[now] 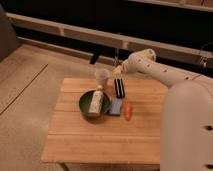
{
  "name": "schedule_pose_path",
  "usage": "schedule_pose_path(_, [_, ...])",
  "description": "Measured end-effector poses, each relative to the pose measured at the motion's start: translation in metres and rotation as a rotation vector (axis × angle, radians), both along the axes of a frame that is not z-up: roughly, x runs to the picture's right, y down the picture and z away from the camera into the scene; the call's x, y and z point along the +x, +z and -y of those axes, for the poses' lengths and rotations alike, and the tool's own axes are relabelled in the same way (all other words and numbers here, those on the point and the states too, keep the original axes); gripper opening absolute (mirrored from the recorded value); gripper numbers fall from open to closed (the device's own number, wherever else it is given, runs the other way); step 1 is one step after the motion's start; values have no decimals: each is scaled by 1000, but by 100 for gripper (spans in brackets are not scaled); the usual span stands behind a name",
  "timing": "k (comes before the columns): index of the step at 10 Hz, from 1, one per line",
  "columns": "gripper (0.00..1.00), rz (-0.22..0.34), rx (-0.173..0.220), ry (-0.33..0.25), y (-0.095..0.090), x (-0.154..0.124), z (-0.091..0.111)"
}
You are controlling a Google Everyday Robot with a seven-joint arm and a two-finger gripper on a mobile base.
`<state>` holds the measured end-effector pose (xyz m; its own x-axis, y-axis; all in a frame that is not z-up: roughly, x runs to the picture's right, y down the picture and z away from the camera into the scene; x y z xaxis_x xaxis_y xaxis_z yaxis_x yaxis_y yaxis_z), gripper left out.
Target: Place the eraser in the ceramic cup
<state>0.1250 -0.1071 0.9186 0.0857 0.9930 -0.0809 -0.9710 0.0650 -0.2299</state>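
Well, up front, only bare wood of the table (100,145). Next back, a green bowl (82,103) with a white bottle (96,102) lying in it, then a blue pad (116,106) and an orange bit (128,111) just beside. Behind those, the eraser (119,88), flat on the table, not picked up. A little further, the cup (102,76), standing up, near the eraser but not touching. Right at the back, the claw (118,70), spread wide, holding nothing, hanging just over the eraser's far end, beside the cup. Done so far: 0 steps. Left to do, by the look of it, 3 things: grab the eraser, lift it over the cup, drop it in.
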Motion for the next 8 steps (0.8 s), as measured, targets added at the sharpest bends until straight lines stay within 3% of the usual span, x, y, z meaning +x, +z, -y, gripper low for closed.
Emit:
schedule_pose_path(3, [65,-21,-39,78,29,20,-10])
schedule_pose_path(5, [65,3,-44,73,44,6,-8])
schedule_pose_path(8, [65,40,-90,68,67,-13,-19])
